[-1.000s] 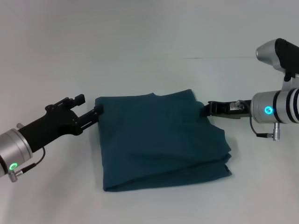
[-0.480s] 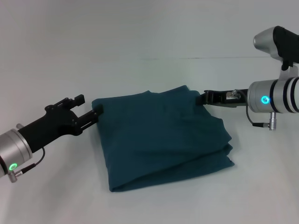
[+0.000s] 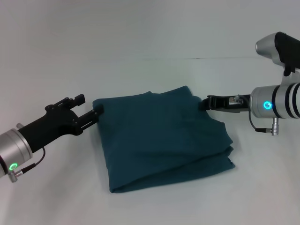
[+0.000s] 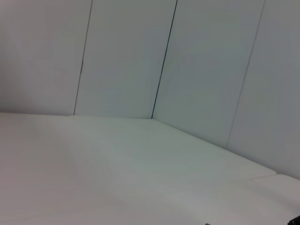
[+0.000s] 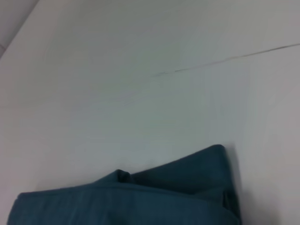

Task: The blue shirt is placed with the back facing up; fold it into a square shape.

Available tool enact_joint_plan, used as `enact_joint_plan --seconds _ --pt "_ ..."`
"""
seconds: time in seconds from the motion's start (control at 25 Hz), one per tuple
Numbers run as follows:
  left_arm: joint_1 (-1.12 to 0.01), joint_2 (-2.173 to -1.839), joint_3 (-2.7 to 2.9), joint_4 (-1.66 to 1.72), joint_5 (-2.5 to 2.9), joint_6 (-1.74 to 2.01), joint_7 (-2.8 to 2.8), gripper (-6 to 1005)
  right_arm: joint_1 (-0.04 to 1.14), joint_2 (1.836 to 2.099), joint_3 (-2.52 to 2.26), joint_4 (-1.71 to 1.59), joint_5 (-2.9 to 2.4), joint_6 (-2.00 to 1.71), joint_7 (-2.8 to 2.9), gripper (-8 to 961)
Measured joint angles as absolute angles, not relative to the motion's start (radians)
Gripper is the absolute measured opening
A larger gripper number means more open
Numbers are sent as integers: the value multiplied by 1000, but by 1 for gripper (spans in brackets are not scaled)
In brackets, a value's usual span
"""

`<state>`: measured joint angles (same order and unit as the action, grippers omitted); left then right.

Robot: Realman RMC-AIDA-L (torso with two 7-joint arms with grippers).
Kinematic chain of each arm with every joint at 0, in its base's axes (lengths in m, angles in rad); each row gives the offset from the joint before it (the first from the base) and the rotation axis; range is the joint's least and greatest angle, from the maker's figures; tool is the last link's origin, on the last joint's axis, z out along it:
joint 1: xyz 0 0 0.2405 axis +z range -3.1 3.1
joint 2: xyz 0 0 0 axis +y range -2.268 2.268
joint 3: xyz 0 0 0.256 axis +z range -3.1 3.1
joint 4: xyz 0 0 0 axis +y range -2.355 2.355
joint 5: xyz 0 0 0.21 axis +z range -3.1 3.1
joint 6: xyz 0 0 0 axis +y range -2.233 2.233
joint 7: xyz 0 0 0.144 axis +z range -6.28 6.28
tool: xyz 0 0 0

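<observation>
Between both tools, folded blue shirt (image 3: 164,140)

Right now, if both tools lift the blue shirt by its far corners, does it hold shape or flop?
Likely flops: the blue shirt is soft cloth, its stacked layers fanning apart at the near right edge. Probably light. With the left tool and right tool at the corners, the middle would sag.

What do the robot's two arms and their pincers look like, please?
Both arms have silver cylindrical wrists with a glowing green-cyan ring light and a thin dark cable. The left pincer and right pincer are black; the right arm adds black bands and a silver-black joint.
</observation>
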<state>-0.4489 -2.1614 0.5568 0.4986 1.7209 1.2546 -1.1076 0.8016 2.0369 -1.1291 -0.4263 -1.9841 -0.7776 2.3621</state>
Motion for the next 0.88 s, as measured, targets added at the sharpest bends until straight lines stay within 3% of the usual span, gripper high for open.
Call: enact_joint_plan --seconds 0.4,0.88 --pt "-452 -2161 557 499 1721 1255 -1108 690 797 2040 -1129 -419 -1985 -767 2362 148" --pt "-453 -2161 558 497 1721 1255 -1107 690 790 2040 -1127 -435 -1985 -782 2359 96"
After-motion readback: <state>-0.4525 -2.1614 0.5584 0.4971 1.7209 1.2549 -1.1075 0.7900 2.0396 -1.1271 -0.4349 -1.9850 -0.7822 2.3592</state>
